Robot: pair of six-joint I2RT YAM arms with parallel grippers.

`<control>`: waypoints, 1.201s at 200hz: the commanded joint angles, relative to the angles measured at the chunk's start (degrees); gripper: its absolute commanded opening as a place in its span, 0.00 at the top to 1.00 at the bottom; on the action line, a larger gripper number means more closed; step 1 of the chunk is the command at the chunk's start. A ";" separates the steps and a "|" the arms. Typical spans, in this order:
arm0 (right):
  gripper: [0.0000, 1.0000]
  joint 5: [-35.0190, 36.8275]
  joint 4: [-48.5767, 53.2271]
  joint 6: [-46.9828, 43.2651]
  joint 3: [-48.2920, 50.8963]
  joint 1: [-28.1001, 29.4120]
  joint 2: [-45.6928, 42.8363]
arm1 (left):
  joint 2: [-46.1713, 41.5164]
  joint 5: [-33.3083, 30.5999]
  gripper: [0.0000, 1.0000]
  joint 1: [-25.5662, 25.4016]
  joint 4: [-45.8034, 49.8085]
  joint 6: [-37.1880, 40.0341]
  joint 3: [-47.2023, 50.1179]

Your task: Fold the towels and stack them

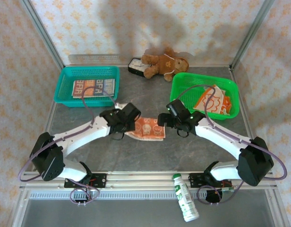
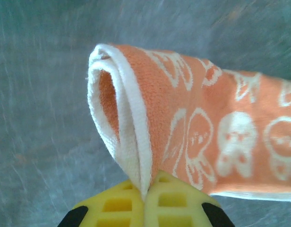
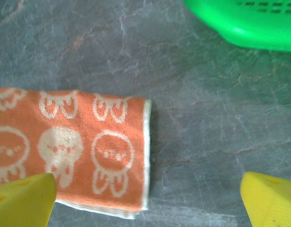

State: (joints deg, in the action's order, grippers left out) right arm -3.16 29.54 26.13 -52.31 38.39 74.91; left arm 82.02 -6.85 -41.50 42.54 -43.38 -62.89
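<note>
Left claw (image 2: 146,193) clamping folded edge of orange towel (image 2: 207,123), right claw (image 3: 146,201) gaping wide and empty, hovering over its other end

Orange cartoon-print towel (image 1: 146,127), folded, at table (image 1: 150,100) centre

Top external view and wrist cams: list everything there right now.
orange towel: one, orange with white prints, folded, table centre
teal basket: one, teal, rear left
striped towel: one, orange-and-grey stripes, in teal basket
green basket: one, green, rear right
crumpled towels: count unclear, orange and white, in green basket
teddy bear: one, brown, rear centre
bottle: one, white and green, lying on front rail
left gripper: one, yellow-tipped, shut on orange towel's edge
right gripper: one, yellow-tipped, open at that towel's end
</note>
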 commanded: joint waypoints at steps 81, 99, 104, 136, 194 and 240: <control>0.01 9.57 5.51 -2.24 -10.02 -2.79 1.80 | 23.65 -8.13 1.00 11.05 18.23 33.09 -43.21; 0.01 9.58 6.23 -2.75 -12.04 -2.97 3.27 | 27.85 -9.48 1.00 12.91 21.14 35.91 -50.64; 0.01 9.66 6.35 -2.91 -12.50 -3.00 3.63 | 29.47 -9.75 1.00 13.36 21.79 36.58 -52.37; 0.01 9.25 6.81 -3.54 -15.09 -3.48 6.30 | 33.56 -12.73 1.00 16.14 24.51 39.96 -61.21; 0.01 7.64 8.43 -5.45 -21.39 -4.07 12.97 | 35.55 -19.68 1.00 20.56 20.41 47.79 -65.52; 0.01 6.19 9.81 -7.52 -25.67 -4.80 16.74 | 40.10 -16.03 1.00 24.06 24.89 49.38 -74.09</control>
State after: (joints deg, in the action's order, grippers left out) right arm 2.96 36.80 20.69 -74.94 34.39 90.02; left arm 120.09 -21.96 -18.85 64.03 3.03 -132.75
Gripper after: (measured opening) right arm 0.993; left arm 0.046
